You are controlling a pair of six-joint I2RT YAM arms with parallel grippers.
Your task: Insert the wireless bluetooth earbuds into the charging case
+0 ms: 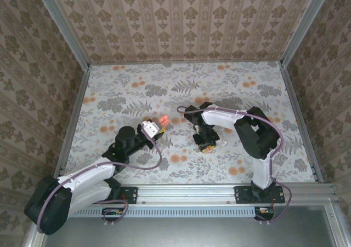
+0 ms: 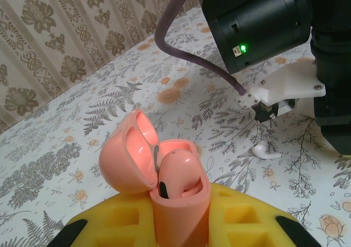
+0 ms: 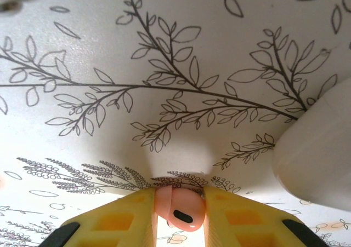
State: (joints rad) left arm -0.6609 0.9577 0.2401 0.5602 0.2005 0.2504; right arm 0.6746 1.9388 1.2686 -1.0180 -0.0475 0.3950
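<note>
**Both end effectors loaded: case on the left, coral bud on the right**

Look at your left end effector [image 2: 181, 217] first. Its yellow fingers [image 2: 118, 222] are pressed against the two sides of the coral charging case [image 2: 181, 203] and hold it upright. The lid [image 2: 129, 156] is swung open and leans away to the left in the left wrist view. A seated earbud [image 2: 178, 167], also coral, sits in one well of the case with a dark oval on its lower end. From the top camera you see this end effector [image 1: 155, 127] left of centre on the floral bench [image 1: 219, 88], with the case [image 1: 162, 120] at its tip.

Your right end effector [image 3: 179, 200] is pinching a coral earbud [image 3: 179, 211]. Both yellow fingers [image 3: 118, 219] touch it, and its dark oval faces the wrist camera. The bench's leaf print lies close beneath it. In the top view the right end effector [image 1: 208, 144] points down at the bench, well apart from the case, to its right.

A white earbud [image 2: 266, 152] lies loose on the bench just beside the tip of the right end effector [image 2: 272, 109], as the left wrist camera shows it.

At the right edge of the right wrist view there is a pale rounded shape [image 3: 318, 148]. It may be a second case, but it is too blurred for you to rely on that.
</note>
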